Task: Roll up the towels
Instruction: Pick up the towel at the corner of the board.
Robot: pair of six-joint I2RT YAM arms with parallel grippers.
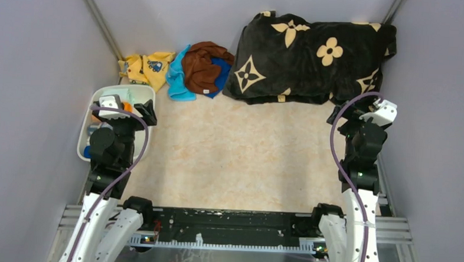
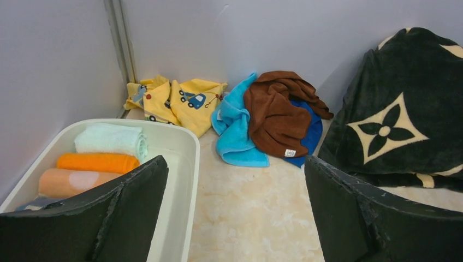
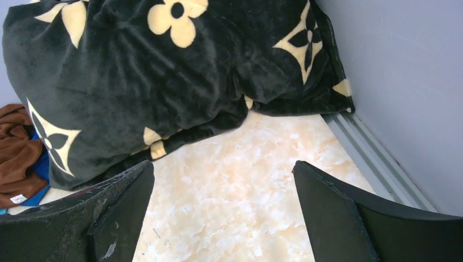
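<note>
Currently left hand [image 2: 235, 183] and right hand [image 3: 224, 183] both wide, empty. Brown towel [image 2: 275, 112] overlaps royal blue towel [image 2: 311, 134] and cyan towel [image 2: 235, 134], heaped ahead of left hand. Risk: pinch drags several together, or snags yellow printed cloth [image 2: 183, 101] just left of heap.

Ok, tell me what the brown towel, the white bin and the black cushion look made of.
Brown towel: soft matte cloth, likely microfibre or terry; it slumps in loose folds.
White bin: probably plastic; smooth, rigid, rounded walls with slight sheen.
Black cushion: plush fleece-like fabric; fuzzy pile catches light.
</note>
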